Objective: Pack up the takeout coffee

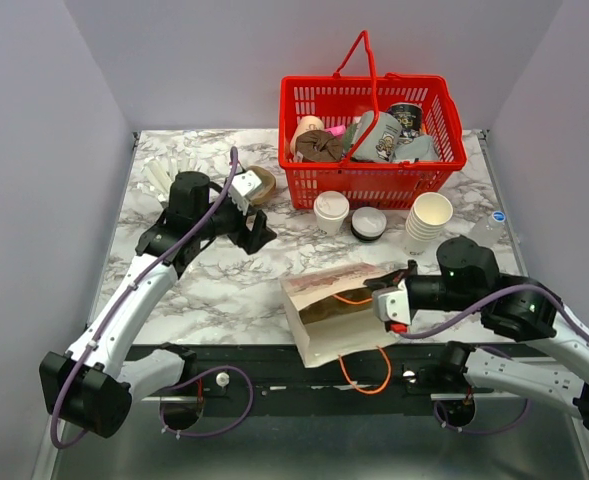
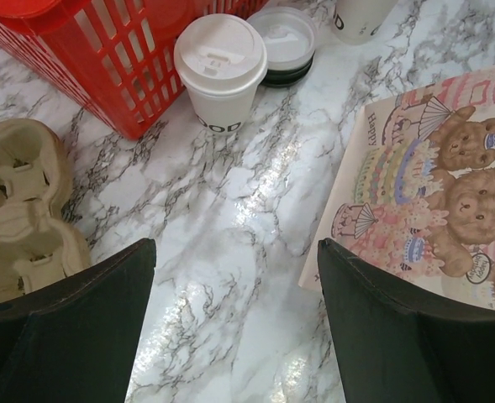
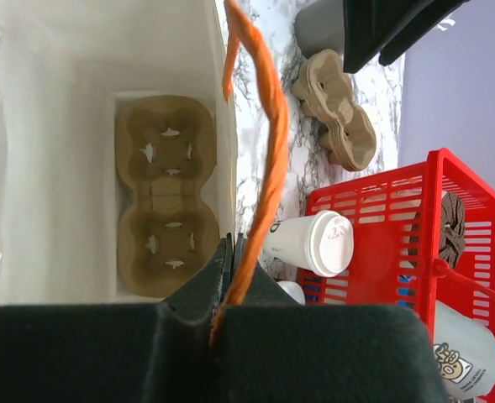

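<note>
Top external view: the takeout coffee (image 1: 331, 211) stands upright with its lid on, on the marble table (image 1: 224, 290), just in front of the red basket (image 1: 372, 140). A short stack of lids (image 1: 368, 222) sits just beside it on its right, and a stack of lidless cups (image 1: 429, 220) is further right. Cardboard cup carriers (image 1: 260, 183) lie left of the basket, near the left gripper (image 1: 254, 228).

Left gripper: jaws wide apart, nothing held, poised over the table left of the cup. Left wrist view: bare marble runs from the fingers (image 2: 71, 327) to the cup. The basket wall is close behind the cup; I cannot tell if they touch.

The paper bag (image 1: 329, 315), printed with teddy bears, lies on its side near the front edge with its mouth toward that edge. The right gripper (image 1: 384, 303) is pinched fully closed on the bag's orange handle (image 3: 260, 159). Right wrist view: looking into the open bag, one carrier tray (image 3: 166, 197) rests against its bottom. The coffee is outside the bag, apart from it.
</note>
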